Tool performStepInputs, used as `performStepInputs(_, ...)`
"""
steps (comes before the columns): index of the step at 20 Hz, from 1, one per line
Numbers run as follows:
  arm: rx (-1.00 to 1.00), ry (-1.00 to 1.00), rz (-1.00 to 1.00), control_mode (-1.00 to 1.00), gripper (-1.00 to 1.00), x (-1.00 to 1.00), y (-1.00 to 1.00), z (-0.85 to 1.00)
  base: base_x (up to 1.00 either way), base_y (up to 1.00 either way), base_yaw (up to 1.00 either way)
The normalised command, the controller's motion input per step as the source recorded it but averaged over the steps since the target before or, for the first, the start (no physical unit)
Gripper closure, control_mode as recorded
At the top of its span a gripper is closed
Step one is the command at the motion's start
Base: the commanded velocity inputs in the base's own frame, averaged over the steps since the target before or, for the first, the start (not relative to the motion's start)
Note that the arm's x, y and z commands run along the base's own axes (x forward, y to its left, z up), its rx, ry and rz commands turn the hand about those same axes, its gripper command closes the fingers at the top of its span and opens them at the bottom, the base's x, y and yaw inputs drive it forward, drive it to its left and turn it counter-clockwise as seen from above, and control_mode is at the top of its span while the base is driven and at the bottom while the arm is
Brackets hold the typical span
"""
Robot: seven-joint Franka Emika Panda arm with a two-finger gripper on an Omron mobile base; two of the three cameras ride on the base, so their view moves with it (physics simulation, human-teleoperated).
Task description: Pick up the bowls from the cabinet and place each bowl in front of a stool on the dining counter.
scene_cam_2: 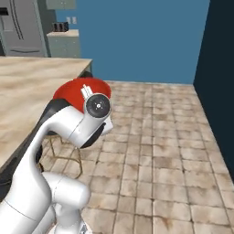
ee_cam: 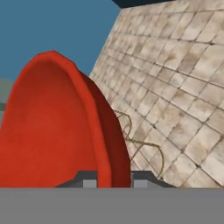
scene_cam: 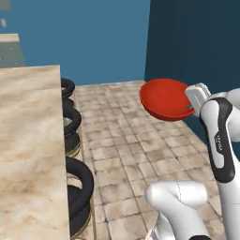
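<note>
Red and glossy, the bowl [scene_cam: 164, 98] is held in the air at the end of the arm in the left base view, above the tiled floor [scene_cam: 136, 154] and well apart from the dining counter [scene_cam: 28, 150], whose beige marble top fills the left side. The gripper [scene_cam: 191, 106] meets the bowl at its right rim; finger position cannot be resolved from this side. Three black stools stand along the counter's right edge: a near one [scene_cam: 79, 187], a middle one [scene_cam: 71, 123] and a far one [scene_cam: 67, 87]. In the right base view, the bowl [scene_cam_2: 75, 91] shows as a red dome behind the white wrist, close to the counter's [scene_cam_2: 27, 91] right edge, with brass stool legs [scene_cam_2: 68, 157] visible below it. A blue wall [scene_cam_2: 137, 41] closes the far side. In the hand view, the bowl [ee_cam: 48, 131] stands on edge, its rim wall passing between the two dark fingertips [ee_cam: 87, 179]; the jaws pinch that rim, one finger on each side. Thin brass legs [ee_cam: 140, 144] and floor tiles lie beyond.
</note>
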Motion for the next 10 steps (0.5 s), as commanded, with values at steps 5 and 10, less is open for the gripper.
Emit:
performStepInputs(5,0.0,0.0,0.0,1.0,1.0,0.0,0.0,0.0,1.0,-0.42,0.48)
performStepInputs(10,0.0,0.0,0.0,1.0,1.0,0.0,0.0,0.0,1.0,-0.44,0.5)
